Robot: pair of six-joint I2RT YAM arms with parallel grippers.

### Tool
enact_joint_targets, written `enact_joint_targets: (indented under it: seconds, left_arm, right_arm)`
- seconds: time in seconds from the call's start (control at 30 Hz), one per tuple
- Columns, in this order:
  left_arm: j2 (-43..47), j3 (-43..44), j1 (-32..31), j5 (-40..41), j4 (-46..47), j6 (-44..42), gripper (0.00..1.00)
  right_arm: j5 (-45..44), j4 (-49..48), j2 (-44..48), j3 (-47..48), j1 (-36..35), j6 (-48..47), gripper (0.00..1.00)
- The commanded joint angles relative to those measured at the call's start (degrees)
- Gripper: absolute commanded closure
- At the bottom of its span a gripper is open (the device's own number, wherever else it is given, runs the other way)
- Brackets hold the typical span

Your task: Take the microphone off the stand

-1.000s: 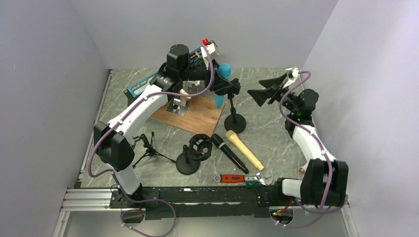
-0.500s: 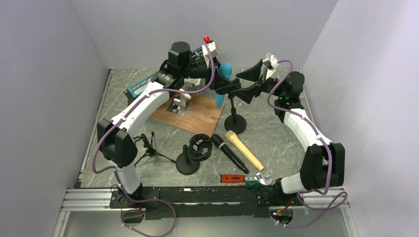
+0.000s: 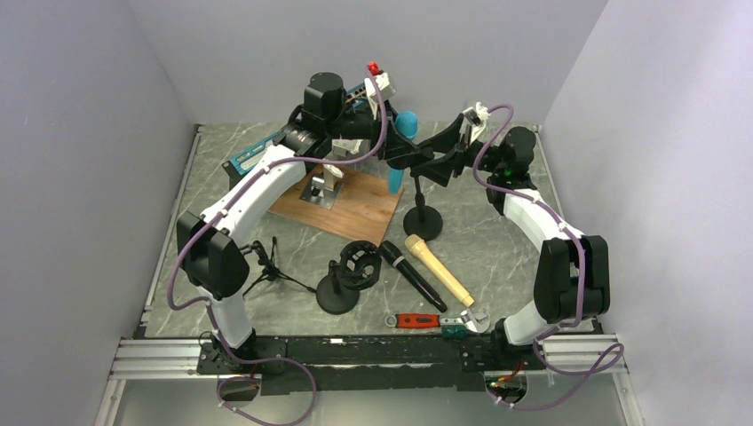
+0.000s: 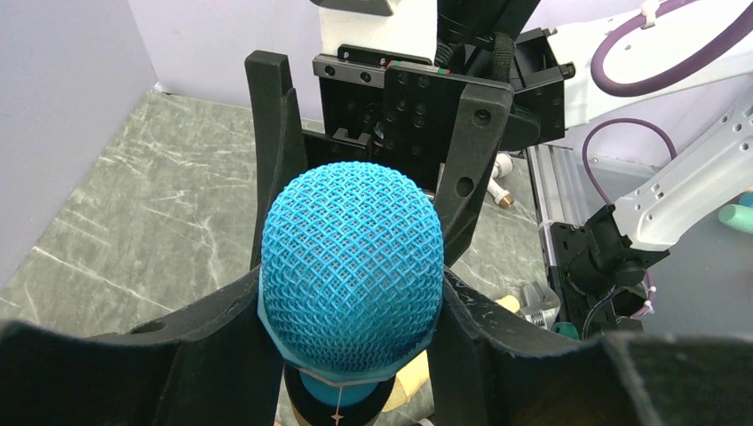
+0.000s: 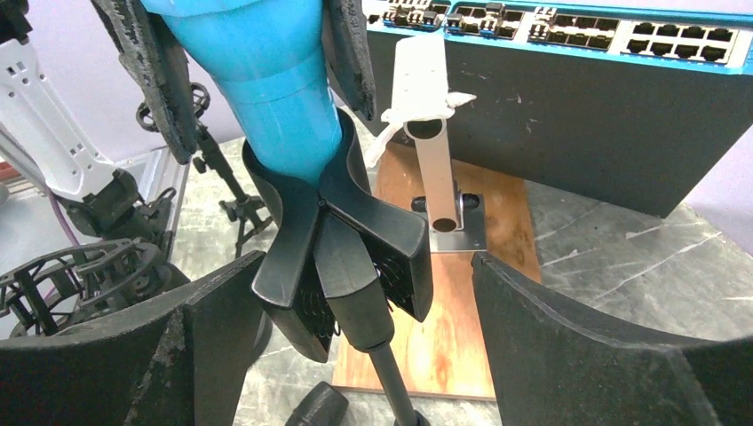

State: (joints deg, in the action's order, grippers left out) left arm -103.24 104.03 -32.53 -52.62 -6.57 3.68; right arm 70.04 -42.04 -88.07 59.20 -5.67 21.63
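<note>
Left tool (image 4: 351,306) clenched on blue microphone (image 4: 351,248), handle (image 5: 266,80) partly masked; right tool (image 5: 360,266) agape around stand clip (image 5: 377,222).

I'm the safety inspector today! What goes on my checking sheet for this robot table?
Surface: grey marble table, bare patches between the things.
Job's things: blue microphone sits in the clip of the black stand, not yet out.
Clutter: wooden board, network switch, black microphone, tan microphone, second stand, small tripod, red-handled wrench.
Tools: left tool shut on the blue microphone; right tool open, one finger on each side of the clip.
Cables: purple cables run along both arms.
Surroundings: plain walls, metal rail at the near edge.
</note>
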Motion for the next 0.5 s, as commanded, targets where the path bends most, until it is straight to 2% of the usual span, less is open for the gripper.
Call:
enact_joint_targets:
  seconds: [0.0,0.2,0.33,0.47]
  left_arm:
    - [-1.2,2.0,-0.2,-1.6,-2.7,2.3,1.00]
    - [-1.7,2.8,-0.2,-1.7,-3.4,2.2,1.00]
    - [-1.8,2.9,-0.2,-1.7,-3.7,2.0,1.00]
    - [-1.9,2.9,-0.2,-1.6,-3.7,2.2,1.00]
  right_arm:
    - [2.0,-5.3,1.0,0.8,0.2,0.9,0.13]
    - [2.6,-5.6,1.1,1.0,1.0,1.4,0.13]
    - [3.5,-5.8,0.9,1.3,1.0,1.9,0.27]
    - [4.0,-6.7,0.7,1.4,1.1,2.5,0.46]
